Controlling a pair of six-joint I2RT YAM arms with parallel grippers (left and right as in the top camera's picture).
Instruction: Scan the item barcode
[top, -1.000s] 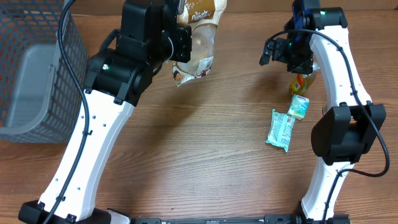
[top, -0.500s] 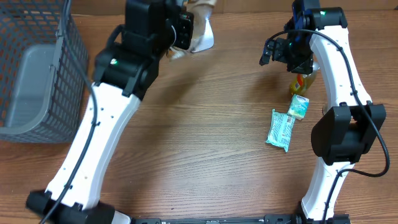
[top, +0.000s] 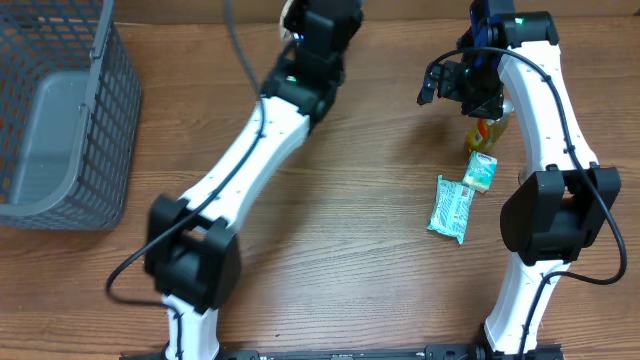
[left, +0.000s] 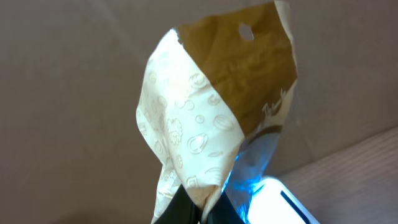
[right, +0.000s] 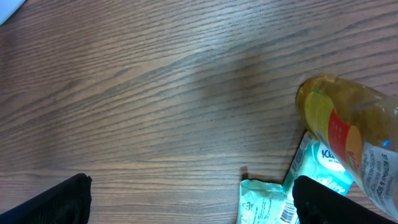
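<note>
Left fingers (left: 189, 208) were clamped on the bag (left: 211, 124), whose barcode probably needed turning squarely toward the glowing scanner (left: 273, 199), while right fingers (right: 59, 202) stood apart.

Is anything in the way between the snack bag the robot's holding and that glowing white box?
Nothing visible. The left gripper pinches the snack bag from below, and the glowing white box shows right beside it, nothing between them.

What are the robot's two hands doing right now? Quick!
Left gripper: closed, pinching the brown and white snack bag.
Right gripper: open, holding nothing.
</note>
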